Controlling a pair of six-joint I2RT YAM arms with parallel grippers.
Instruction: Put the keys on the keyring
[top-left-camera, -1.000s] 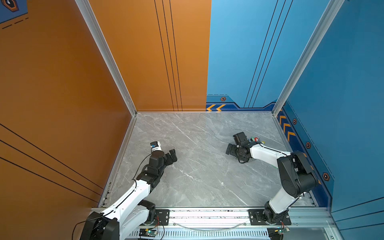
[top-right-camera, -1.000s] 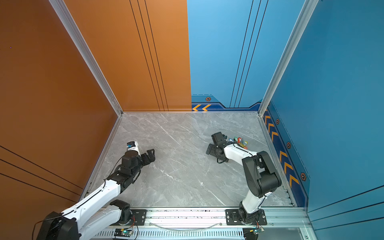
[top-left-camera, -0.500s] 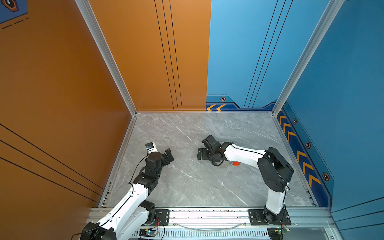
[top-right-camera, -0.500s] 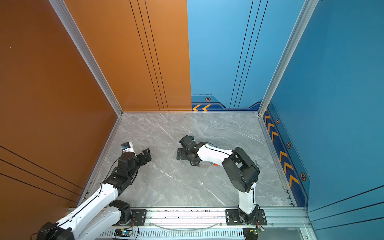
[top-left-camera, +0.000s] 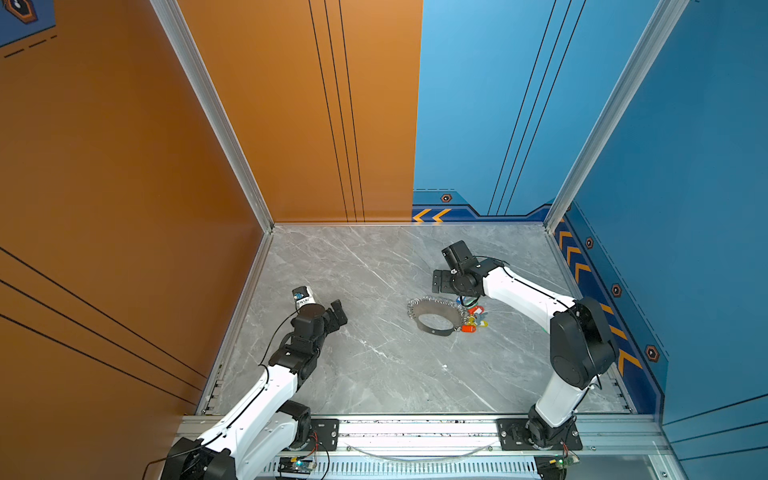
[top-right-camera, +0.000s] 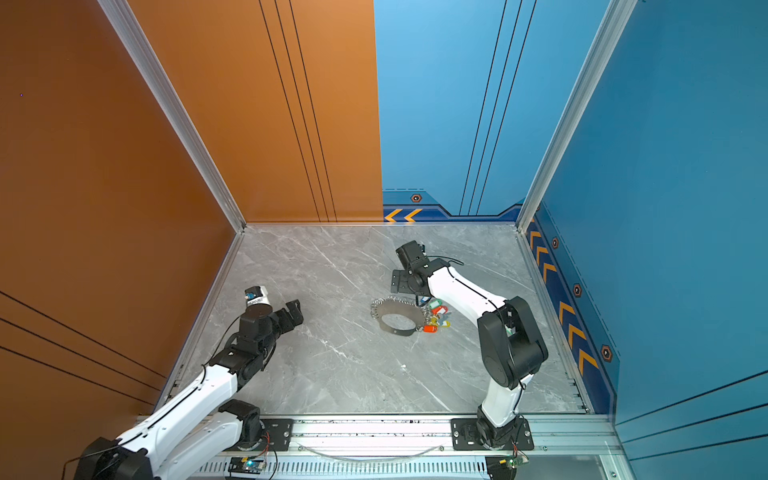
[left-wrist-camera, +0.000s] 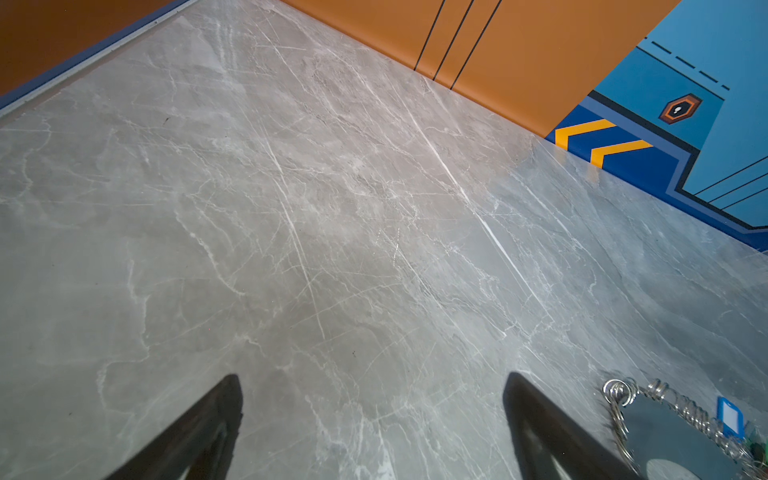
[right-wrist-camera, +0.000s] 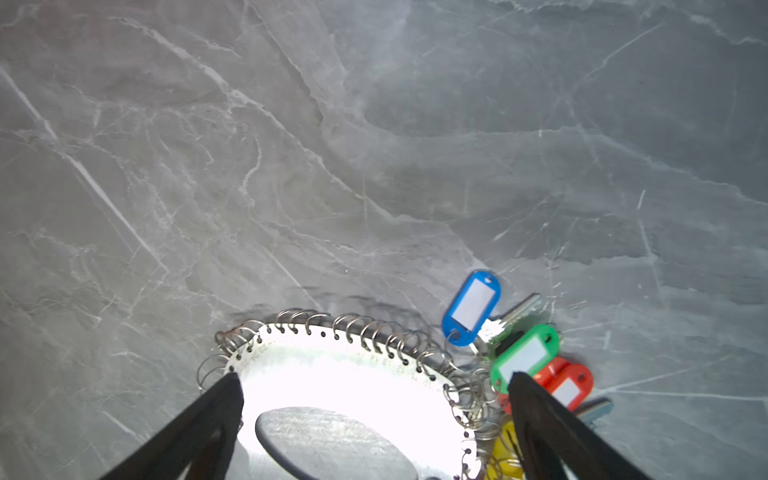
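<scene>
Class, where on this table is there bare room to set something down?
Bare: table between left gripper and keyring, and the front strip along the rail. Crowded: keys bunched against the keyring, right gripper close by.

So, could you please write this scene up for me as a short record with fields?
table: grey marble
keyring: lying flat, right of centre in both top views, edged with small silver rings
keys: blue, green, red and yellow tags, clustered at one end of the keyring; attachment unclear
left end effector: open, holding nothing, over bare table, apart from the keyring
right end effector: open, holding nothing, near the keyring's far edge
</scene>
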